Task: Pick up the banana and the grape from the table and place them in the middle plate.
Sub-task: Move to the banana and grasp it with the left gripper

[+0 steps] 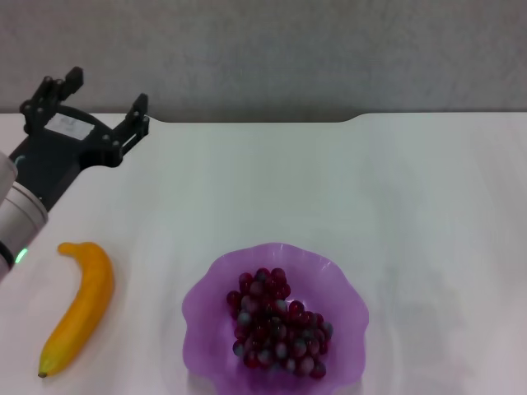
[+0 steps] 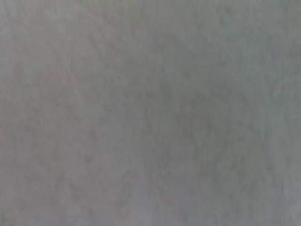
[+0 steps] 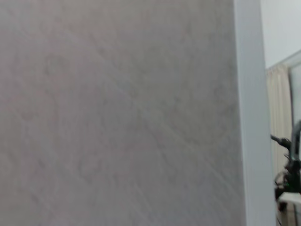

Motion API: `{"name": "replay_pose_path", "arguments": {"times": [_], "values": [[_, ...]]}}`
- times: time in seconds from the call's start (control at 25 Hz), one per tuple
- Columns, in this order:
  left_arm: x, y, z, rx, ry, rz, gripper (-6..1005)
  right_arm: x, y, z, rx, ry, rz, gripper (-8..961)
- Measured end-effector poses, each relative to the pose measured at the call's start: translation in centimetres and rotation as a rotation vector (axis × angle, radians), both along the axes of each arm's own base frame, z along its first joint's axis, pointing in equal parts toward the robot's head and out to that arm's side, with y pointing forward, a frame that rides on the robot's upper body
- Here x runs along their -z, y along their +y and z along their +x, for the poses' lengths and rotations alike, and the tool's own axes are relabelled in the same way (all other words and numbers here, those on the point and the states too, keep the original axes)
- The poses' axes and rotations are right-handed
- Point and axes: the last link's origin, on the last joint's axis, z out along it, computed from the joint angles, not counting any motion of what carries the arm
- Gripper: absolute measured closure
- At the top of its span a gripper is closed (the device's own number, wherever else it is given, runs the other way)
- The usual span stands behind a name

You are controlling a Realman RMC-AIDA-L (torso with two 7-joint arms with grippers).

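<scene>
The orange-yellow banana [image 1: 78, 306] lies on the white table [image 1: 329, 189] at the near left, its greenish tip toward the front edge. The bunch of dark red-purple grapes [image 1: 277, 322] lies inside the translucent purple middle plate [image 1: 206, 304] at the near centre. My left gripper [image 1: 105, 103] hovers open and empty at the far left, well beyond the banana, fingers pointing toward the far edge. The right gripper is out of view. The left wrist view shows only a blank grey surface.
A grey wall [image 1: 288, 49] runs behind the table's notched far edge [image 1: 255, 122]. The right wrist view shows a grey wall panel [image 3: 117, 113] and a white post [image 3: 251, 113].
</scene>
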Motion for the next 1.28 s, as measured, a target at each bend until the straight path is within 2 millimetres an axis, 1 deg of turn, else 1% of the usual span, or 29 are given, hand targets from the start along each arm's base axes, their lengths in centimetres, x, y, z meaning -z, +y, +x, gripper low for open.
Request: {"name": "replay_pose_path", "arguments": {"times": [0.2,0.44,0.6,0.68,0.84,0.92,1.08,1.28], "values": [[-1.5,0.2,0.6,-0.118,0.040,-0.050,164,0.4,0.1,0.5,0.020,0.000,-0.027,287],[-2.6,0.3,1.7,-0.255,0.105,-0.208,165,0.4,0.3,0.2,0.013,0.000,-0.035,287],[-3.4,1.2,1.3,-0.382,0.083,-0.302,166,0.6,0.8,0.1,0.022,0.009,-0.076,287],[-3.7,1.8,1.0,-0.465,0.101,-0.347,167,0.5,0.9,-0.1,0.022,0.014,-0.083,287],[-3.3,2.9,0.1,-0.598,0.176,-0.384,168,0.4,1.0,-0.2,0.017,0.017,-0.082,287],[-2.9,3.2,-0.4,-0.649,0.188,-0.408,168,0.3,1.0,-0.3,0.014,0.018,-0.080,287],[-2.4,3.3,-0.9,-0.712,0.199,-0.459,169,0.4,1.0,-0.4,0.012,0.019,-0.081,287],[-2.4,3.7,-1.5,-0.785,0.187,-0.491,170,0.5,1.0,-0.5,0.010,0.019,-0.084,287]]}}
